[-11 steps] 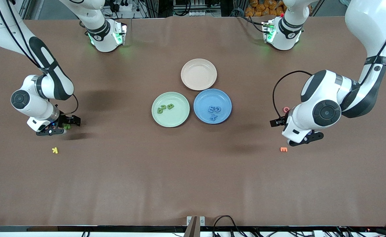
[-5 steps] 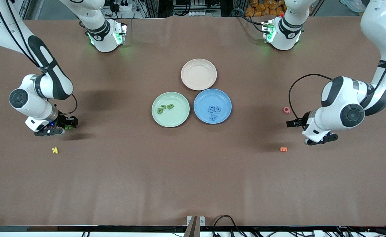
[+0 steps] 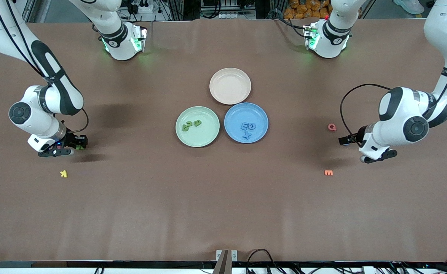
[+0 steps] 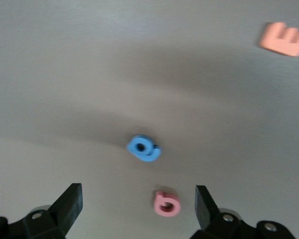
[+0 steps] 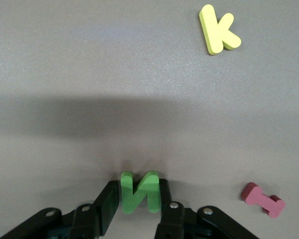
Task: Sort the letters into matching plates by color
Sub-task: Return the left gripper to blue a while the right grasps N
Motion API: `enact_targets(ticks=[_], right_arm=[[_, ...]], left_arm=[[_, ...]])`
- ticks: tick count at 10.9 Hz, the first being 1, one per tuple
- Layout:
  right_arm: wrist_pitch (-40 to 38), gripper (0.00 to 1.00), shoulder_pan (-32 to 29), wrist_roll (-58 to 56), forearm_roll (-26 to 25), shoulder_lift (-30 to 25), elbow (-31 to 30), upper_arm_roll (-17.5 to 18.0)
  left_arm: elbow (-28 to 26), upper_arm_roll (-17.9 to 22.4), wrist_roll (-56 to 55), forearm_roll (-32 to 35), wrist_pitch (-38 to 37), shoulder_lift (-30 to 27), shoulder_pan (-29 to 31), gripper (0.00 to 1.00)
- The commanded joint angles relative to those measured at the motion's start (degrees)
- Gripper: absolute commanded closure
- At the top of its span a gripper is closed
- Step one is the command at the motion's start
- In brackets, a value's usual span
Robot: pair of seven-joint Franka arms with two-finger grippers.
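So the chunky green foam letter N (image 5: 140, 192) is being pinched between the two black fingers of the right end effector (image 5: 139, 199), low on the brown counter (image 3: 223, 209) toward the right arm's end, and it looks like it's being gripped by its outer legs so it can be lifted flat. The yellow foam K (image 5: 218, 29) and a dark pink foam I-shaped letter (image 5: 263, 199) are being left alone close by, presumably because neither colour has a matching plate.

The pale mint green round plate (image 3: 181, 137) is sitting mid-counter with green letters (image 3: 192, 125) already lying in it, and the medium blue round plate (image 3: 259, 133) is touching it on the side toward the left arm, with blue letters (image 3: 247, 128) piled inside. An empty beige-pink plate (image 3: 230, 86) is parked just beside both, farther from the front camera. The three being bunched in the middle probably means either arm can reach them.

Over at the left arm's end, the left end effector (image 4: 139, 209) is being held wide open and empty above a small blue foam ring-shaped letter (image 4: 144, 148), with a pink foam letter (image 4: 167, 203) just beside it and an orange foam E (image 4: 285, 39) well apart. It's likely being lined up for that blue one, since that's probably the last blue piece needed. A pink-red Q (image 3: 332, 127) is also being ignored near that arm.
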Motion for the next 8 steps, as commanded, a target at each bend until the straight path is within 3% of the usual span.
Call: enact_targets(ticks=[1,3,6,8], right_arm=[[0.5,0.75,-2.0,-0.4,-0.7,-0.3,-0.9,1.8],[0.5,0.82,-1.9,-0.3,-0.7,-0.4,-0.9,1.8],[0.0,0.82,-1.8,0.7,-0.5,-1.3,-0.9,2.9],[-1.2,0.83,1.1,8.1,-0.3,-2.6,-0.8,3.1]], left_arm=[[-2.0,-0.9,5.0,0.9,1.2,-0.5,2.7,0.00],[-2.2,-0.9,7.0,1.4,1.4,0.1,2.5,0.00],[-2.2,-0.9,12.0,11.2,1.6,4.2,2.2,0.00],[-2.2,-0.9,13.5,12.4,2.8,5.1,1.6,0.00]])
